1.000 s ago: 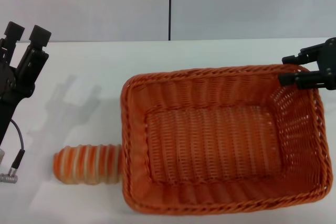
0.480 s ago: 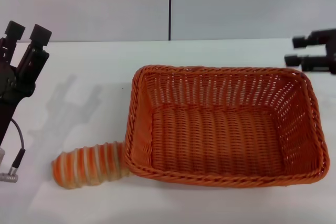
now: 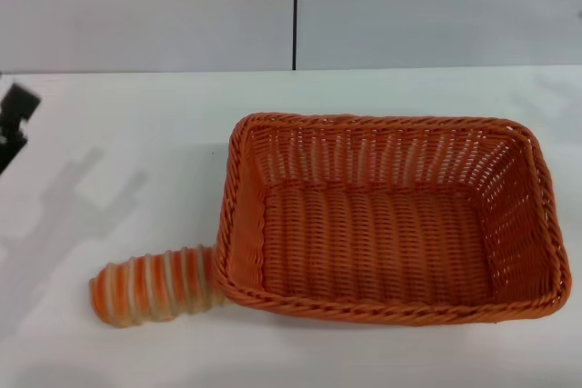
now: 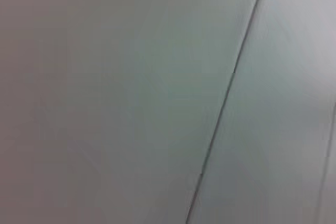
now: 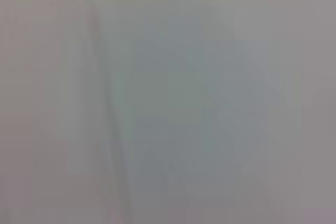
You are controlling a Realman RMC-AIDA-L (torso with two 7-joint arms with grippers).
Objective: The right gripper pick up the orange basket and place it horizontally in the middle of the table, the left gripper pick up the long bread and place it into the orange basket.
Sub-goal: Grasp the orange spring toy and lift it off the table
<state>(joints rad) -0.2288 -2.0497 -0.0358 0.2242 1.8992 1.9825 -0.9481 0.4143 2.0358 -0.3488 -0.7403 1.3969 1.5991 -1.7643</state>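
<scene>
Head view shows the long bread [image 3: 153,285], an oblong loaf with orange and cream spiral stripes, lying on the white worktop [image 3: 136,134] near the front edge, on the robot's left side. Its long axis runs roughly left to right with a slight tilt, and its right end touches, or tucks just under, the front left corner of the orange basket [image 3: 391,215]. The basket is a large rectangular woven one, sitting flat with its long side running left to right across the middle and right of the worktop, open side up and holding nothing.

Outward from the bread, the left pincer [image 3: 16,120] appears only as a small dark block at the far left edge of the picture, farther back on the worktop than the bread and well apart from it. Too little of it shows to tell whether it is apart or together, and it is not touching anything visible. The right pincer is out of sight in every view. Both wrist views show only a plain grey wall.

Judging from this layout, the basket step looks done and the bread remains to be picked up. The left arm is the nearer one; it would need to come forward and inward, closing across the loaf's short width.
</scene>
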